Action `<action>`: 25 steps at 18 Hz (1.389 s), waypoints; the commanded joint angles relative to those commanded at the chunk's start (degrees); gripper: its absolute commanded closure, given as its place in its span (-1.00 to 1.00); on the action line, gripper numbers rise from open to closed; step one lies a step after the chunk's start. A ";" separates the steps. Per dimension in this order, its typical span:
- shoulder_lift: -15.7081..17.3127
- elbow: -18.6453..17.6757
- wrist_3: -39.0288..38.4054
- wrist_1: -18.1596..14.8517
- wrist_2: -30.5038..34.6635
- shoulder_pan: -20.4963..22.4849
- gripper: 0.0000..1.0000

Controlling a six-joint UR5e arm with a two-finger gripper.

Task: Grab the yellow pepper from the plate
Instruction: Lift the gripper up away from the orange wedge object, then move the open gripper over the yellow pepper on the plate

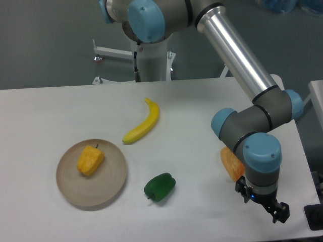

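Note:
The yellow pepper (pixel 90 160) lies on the beige plate (pixel 113 184) at the table's front left, slightly left of the plate's middle, its short dark stem pointing to the back. My gripper (pixel 277 210) hangs far to the right near the table's front right corner, well away from the plate. It is small and dark in this view, and its fingers are open. Nothing visible sits between them.
A yellow banana (pixel 143 123) lies behind the plate toward the table's middle. A green pepper (pixel 160 186) sits just right of the plate. An orange piece (pixel 230 162) lies partly hidden behind my wrist. The table's right edge is close to the gripper.

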 joint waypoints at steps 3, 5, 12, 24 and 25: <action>0.79 -0.44 -0.70 0.00 0.26 -0.09 -1.00; 1.93 -1.05 -0.79 -0.17 0.62 -0.70 -1.00; 15.10 -13.09 -2.72 -5.77 0.35 -1.58 -1.00; 30.23 -32.67 -32.23 -15.12 -17.20 -9.22 -1.00; 30.32 -33.57 -33.39 -14.94 -18.18 -9.84 -1.00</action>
